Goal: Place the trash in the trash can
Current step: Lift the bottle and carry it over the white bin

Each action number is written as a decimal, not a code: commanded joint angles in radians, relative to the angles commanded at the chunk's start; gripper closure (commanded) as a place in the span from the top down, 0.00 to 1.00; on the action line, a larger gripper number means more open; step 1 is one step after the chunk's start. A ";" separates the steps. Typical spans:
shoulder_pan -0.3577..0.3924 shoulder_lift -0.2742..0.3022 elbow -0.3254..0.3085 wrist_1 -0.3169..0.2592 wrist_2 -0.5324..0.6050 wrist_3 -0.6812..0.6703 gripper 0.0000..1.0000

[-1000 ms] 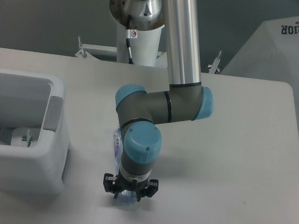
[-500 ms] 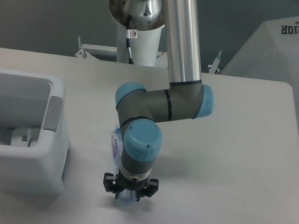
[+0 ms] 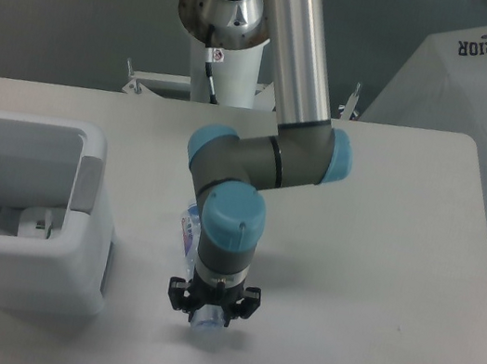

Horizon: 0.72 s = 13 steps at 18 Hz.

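Single fixed camera, high front vantage, angled down at table (image 3: 387,226), mid-range, arm base at far edge

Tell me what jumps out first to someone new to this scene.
The big grey and blue robot arm dominates the middle, reaching down so its claw straddles a clear plastic bottle near the table's front edge. At the left stands a boxy white trash can, with a white carton already inside.
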 joint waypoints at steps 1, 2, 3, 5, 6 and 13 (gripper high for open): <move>0.009 0.025 0.028 0.000 -0.002 -0.005 0.60; 0.014 0.043 0.061 0.000 -0.002 -0.029 0.60; 0.014 0.057 0.097 0.000 -0.002 -0.076 0.60; 0.015 0.082 0.167 0.003 0.002 -0.184 0.60; 0.014 0.095 0.195 0.005 0.003 -0.211 0.60; 0.011 0.203 0.250 0.089 0.000 -0.241 0.61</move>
